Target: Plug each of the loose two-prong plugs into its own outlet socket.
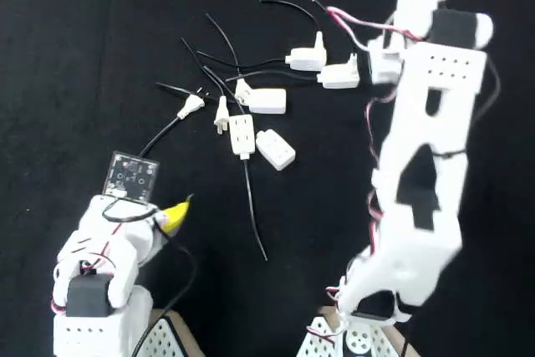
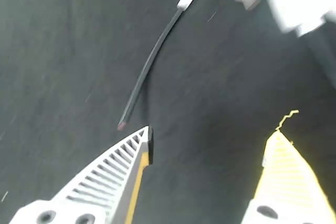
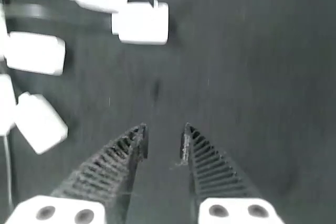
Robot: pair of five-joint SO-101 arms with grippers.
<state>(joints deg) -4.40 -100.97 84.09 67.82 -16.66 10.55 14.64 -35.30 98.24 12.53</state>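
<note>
Locating the work first: where do the plugs lie? — reader

Two loose plugs rest on the black table (image 1: 75, 48). The first plug (image 1: 192, 106) and the second plug (image 1: 221, 114) lie just beside each other, both well ahead of the left jaws. A socket block (image 1: 242, 133) sits just past the second plug, with another socket (image 1: 274, 148) near it. — legend

And the jaws themselves? — reader

Left jaws: wide apart, nothing between them. The cord (image 2: 152, 61) of the first plug ends just beyond the white tip. Right jaws: a narrow gap, likewise empty, with the nearest white piece (image 3: 142, 23) ahead and off to one side. — legend

Which step does this represent? — reader

Probably the approach to a later pick, as other plugs already sit in sockets while both plugs named lie unplugged. — legend

How is it done well? — reader

Close on the plug's body, not its cord, gripping across the flat sides and leaving the prongs clear of the jaws. Let the other jaws pin the socket, since a light block would likely slide when pushed. Line the prongs up with the slots, then press straight in. A tilted push may skid the plug off the socket's face. — legend
</note>
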